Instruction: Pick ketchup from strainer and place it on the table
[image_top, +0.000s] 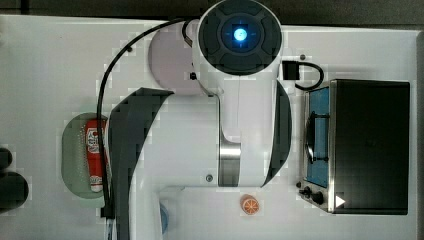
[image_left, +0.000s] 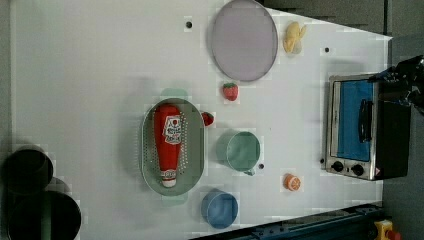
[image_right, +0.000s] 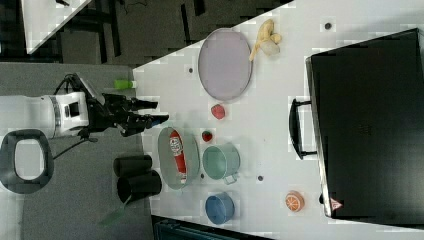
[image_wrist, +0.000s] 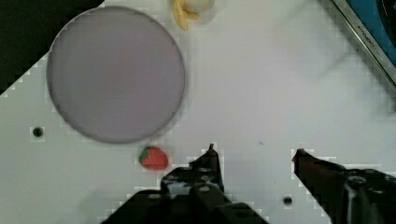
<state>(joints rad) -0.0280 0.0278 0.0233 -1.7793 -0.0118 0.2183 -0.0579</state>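
1. The ketchup bottle (image_left: 168, 142) lies lengthwise inside the strainer (image_left: 195, 150) on the worktop (image_left: 90, 75).
2. The wrist view shows the gripper (image_wrist: 254, 151) spread wide, empty, near the grey-lilac plate (image_wrist: 116, 72), a strawberry (image_wrist: 153, 157) just beside the plate.

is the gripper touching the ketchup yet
Apart. In the right view the gripper hangs clear of the ketchup, which lies in the strainer.
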